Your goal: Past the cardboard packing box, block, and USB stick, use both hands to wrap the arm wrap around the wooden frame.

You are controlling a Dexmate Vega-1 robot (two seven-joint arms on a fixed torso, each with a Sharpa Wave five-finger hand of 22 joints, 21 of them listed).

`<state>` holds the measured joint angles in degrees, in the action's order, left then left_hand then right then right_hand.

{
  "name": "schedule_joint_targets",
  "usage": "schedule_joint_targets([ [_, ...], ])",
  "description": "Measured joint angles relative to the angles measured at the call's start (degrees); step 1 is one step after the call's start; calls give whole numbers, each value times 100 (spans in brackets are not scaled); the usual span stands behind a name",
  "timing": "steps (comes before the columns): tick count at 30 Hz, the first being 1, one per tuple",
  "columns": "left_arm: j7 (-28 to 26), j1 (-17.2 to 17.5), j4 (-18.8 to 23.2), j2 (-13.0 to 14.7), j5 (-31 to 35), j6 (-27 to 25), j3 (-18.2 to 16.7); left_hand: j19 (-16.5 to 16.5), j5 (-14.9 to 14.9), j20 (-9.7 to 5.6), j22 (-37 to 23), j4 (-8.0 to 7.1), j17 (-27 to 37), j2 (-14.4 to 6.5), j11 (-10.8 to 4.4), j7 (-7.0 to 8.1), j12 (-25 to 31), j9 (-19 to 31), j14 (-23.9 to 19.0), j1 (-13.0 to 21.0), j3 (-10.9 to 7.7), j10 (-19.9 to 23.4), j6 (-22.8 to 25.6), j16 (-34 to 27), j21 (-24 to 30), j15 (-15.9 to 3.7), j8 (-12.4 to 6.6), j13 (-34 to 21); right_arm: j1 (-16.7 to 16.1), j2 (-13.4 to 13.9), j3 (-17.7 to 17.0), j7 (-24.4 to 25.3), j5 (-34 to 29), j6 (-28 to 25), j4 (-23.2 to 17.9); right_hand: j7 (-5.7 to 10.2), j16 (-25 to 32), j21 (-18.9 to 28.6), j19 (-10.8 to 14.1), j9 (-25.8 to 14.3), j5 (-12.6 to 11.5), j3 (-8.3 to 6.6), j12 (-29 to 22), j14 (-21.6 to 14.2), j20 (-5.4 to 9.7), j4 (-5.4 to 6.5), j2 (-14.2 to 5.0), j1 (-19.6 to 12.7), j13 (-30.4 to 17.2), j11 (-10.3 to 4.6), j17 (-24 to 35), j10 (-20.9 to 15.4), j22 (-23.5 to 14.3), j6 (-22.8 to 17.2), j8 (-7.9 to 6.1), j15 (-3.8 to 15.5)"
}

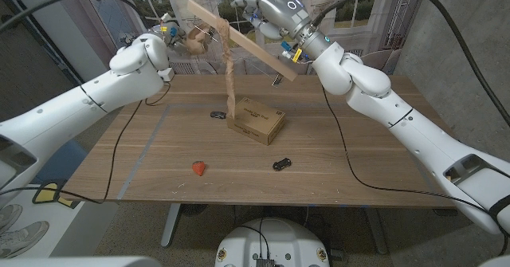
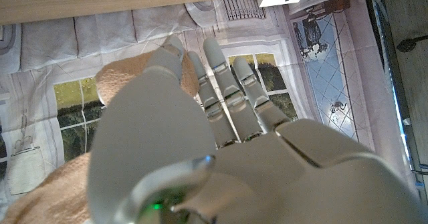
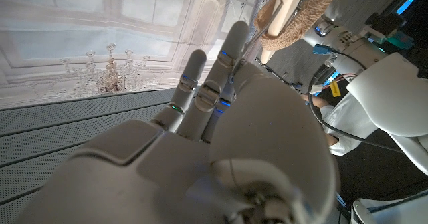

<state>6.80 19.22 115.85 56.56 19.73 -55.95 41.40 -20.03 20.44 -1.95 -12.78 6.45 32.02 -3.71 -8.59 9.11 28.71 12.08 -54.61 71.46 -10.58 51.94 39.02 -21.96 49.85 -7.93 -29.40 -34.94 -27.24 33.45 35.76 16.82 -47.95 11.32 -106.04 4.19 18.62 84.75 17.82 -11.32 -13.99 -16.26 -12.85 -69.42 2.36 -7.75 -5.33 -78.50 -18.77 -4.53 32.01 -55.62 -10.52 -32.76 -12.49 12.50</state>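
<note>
Both hands are raised past the worktop's (image 1: 159,163) far edge. The right hand (image 1: 267,12) grips the frame (image 1: 247,45), a pale wooden slat held up in the air, slanting down from the left hand's side towards the right arm. The wrap (image 1: 230,76), a tan fuzzy strip, is draped over the frame near its higher end; 1 length hangs straight down to the box (image 1: 256,123), and its end meets the box's top. The other end is bunched in the left hand (image 1: 195,40), whose fingers (image 2: 221,83) close around the tan fabric in the left wrist view.

The box sits mid-worktop. A small black thing (image 1: 217,114) lies just beside it on the left arm's side. Nearer the robot, the red block (image 1: 198,168) and the black stick (image 1: 280,164) lie well apart from each other.
</note>
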Motion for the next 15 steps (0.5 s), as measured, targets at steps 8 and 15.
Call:
schedule_joint_targets([
  [8,529,0,0,0,232,59,0,32,5,-32,1,-4,26,-1,20,0,-21,0,0,-1,20,21,0,0,45,0,0,-14,135,-95,66,0,0,0,197,0,0,0,0,0,1,0,6,0,0,0,0,0,0,0,0,0,0,0,0,0],
  [15,970,-17,100,235,440,164,418,31,56,-31,23,-21,26,-2,-11,0,-64,0,-42,-2,51,53,0,44,45,-9,0,-36,211,-133,123,-47,151,-425,287,0,0,0,0,0,2,0,7,-1,0,0,0,0,1,41,-1,-41,0,0,0,0],
])
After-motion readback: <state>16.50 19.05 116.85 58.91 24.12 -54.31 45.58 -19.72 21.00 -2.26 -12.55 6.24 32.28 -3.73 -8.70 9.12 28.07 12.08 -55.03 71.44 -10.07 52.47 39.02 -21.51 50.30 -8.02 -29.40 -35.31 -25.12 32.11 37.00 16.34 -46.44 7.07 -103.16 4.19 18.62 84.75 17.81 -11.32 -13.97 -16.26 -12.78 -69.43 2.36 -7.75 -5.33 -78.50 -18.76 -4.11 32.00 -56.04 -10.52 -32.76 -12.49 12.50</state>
